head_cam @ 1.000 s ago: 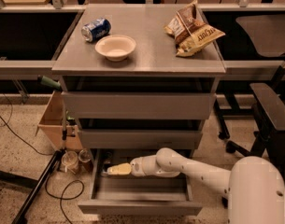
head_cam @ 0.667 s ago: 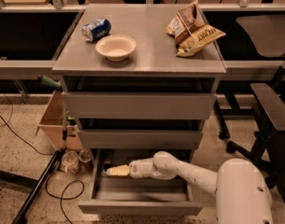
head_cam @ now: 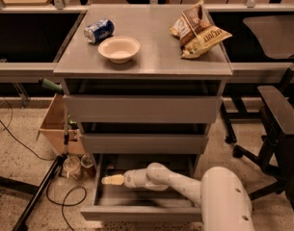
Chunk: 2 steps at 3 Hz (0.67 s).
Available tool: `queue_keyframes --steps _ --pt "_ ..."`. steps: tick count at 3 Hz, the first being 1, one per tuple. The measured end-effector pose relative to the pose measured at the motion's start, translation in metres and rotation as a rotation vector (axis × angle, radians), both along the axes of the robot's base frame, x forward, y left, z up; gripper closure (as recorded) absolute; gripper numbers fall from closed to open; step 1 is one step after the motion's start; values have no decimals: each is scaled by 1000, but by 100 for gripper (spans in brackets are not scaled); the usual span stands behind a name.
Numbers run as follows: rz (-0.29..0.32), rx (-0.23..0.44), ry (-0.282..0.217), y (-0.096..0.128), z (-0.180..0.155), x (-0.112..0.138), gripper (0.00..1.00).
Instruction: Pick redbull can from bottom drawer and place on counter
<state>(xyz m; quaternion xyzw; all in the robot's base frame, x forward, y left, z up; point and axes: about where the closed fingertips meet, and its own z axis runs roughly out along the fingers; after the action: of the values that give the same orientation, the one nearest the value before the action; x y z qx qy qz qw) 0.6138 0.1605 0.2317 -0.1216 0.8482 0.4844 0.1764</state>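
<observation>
Bottom drawer (head_cam: 141, 213), hand (head_cam: 113, 179) inside, left.

The robot's white, rounded arm (head_cam: 185, 186) reaches leftward from the lower right, bent at the elbow and nearly level. Its pale-tipped gripper (head_cam: 113, 179) points left inside the wide shallow grey metal bottom drawer (head_cam: 141, 212), near the drawer's left wall.
</observation>
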Motion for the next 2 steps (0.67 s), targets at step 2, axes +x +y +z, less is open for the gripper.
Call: queue_keyframes --steps 2 --pt "28 32 14 27 -13 17 0"
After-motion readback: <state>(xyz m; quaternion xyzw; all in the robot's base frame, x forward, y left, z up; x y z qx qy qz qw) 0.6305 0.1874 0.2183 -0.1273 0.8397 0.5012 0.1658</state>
